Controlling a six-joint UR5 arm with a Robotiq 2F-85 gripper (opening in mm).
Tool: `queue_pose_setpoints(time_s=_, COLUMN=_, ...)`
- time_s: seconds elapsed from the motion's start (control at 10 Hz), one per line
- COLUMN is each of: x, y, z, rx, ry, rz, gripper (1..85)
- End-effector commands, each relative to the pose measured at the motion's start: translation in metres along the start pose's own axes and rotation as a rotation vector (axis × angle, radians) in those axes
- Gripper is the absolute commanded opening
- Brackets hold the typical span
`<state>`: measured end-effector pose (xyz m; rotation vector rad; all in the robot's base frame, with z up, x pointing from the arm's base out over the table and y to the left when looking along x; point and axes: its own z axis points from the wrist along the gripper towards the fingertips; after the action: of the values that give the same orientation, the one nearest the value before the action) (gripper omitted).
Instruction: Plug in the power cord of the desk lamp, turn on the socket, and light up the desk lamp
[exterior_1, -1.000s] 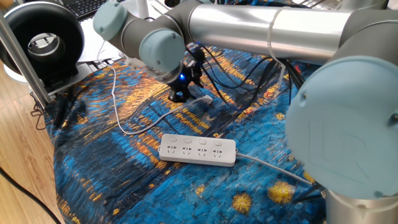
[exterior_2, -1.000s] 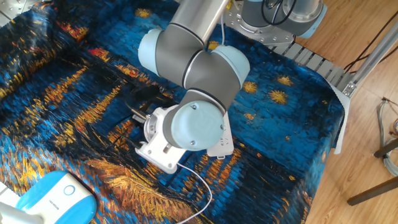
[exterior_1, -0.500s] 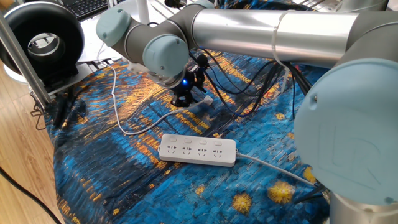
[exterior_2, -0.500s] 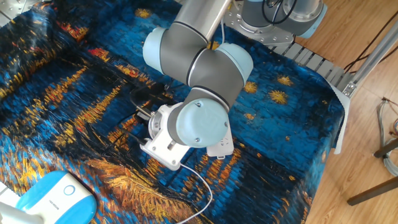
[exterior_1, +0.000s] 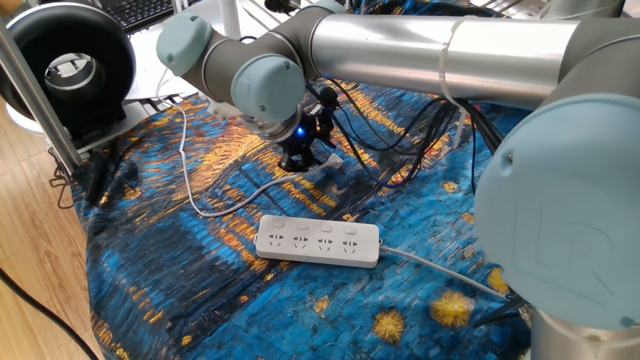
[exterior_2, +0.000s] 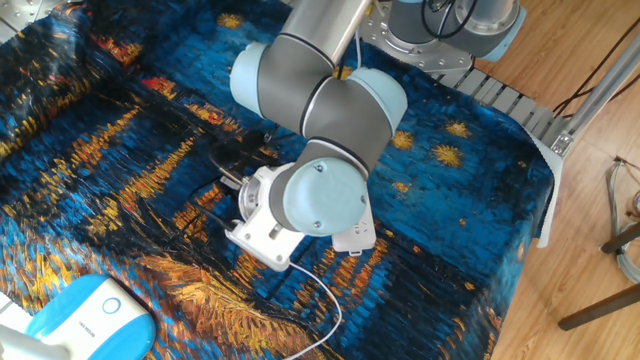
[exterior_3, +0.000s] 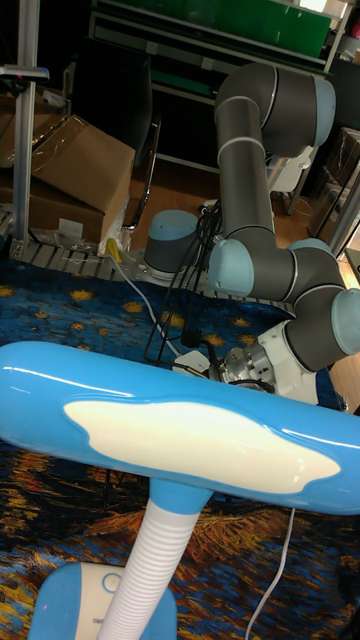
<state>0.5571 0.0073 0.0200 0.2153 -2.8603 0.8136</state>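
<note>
Starry blue cloth covers the desk; your gripper (exterior_1: 303, 158) is down at the plug on the power cord (exterior_1: 205, 205) mid-desk, can't tell if the jaws have closed. Grab it squarely before heading to the socket (exterior_1: 318, 241) nearer the front edge.

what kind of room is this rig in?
Likely a robotics lab or workshop: aluminium framing beside the table, cardboard boxes on the floor behind, and a keyboard on an adjoining desk.
</note>
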Motion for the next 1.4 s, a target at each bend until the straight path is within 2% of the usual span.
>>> queue_pose_setpoints(time_s=0.0, x=0.002, y=0.004, z=0.001, rx=-0.018, ry=0.011, rz=0.008, gripper=40.3)
queue_pose_setpoints(time_s=0.2, x=0.003, y=0.006, z=0.0, rx=-0.019, ry=0.015, rz=0.011, gripper=40.3)
queue_pose_setpoints(time_s=0.6, x=0.003, y=-0.003, z=0.002, rx=-0.003, ry=0.017, rz=0.009, gripper=39.3)
queue_pose_setpoints(time_s=0.8, x=0.004, y=-0.001, z=0.004, rx=-0.038, ry=0.023, rz=0.005, gripper=39.3)
queue_pose_setpoints(time_s=1.1, x=0.002, y=0.0, z=0.005, rx=-0.038, ry=0.02, rz=0.066, gripper=36.3)
queue_pose_setpoints(time_s=1.2, x=0.002, y=0.008, z=0.004, rx=-0.07, ry=0.022, rz=0.088, gripper=36.0)
queue_pose_setpoints(time_s=1.3, x=0.003, y=0.013, z=0.003, rx=-0.086, ry=0.028, rz=0.101, gripper=36.0)
